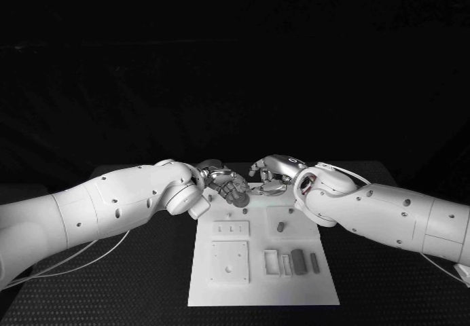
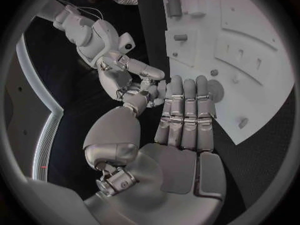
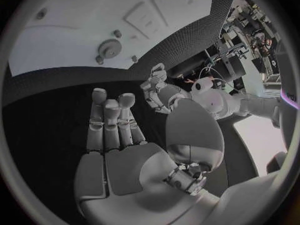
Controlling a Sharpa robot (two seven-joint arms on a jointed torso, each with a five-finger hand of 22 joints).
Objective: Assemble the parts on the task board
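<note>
The white task board (image 1: 264,288) lies lengthwise in the middle of the black table. My left hand (image 1: 227,185) hovers over its far left corner with fingers straight and together, holding nothing. A round grey gear-like part (image 1: 238,201) lies just below those fingertips; it is also in the right wrist view (image 3: 110,48), near the board's edge. My right hand (image 1: 272,173) hangs beyond the far edge, fingers extended and empty. A dark grey block (image 1: 299,261), a slim bar (image 1: 314,263) and a small block (image 1: 281,226) sit on the board's right half.
A raised square plate (image 1: 229,262) and a slotted plate (image 1: 231,229) occupy the board's left half. Both white forearms close in on the far end from the sides. Black table (image 1: 392,285) flanks the board.
</note>
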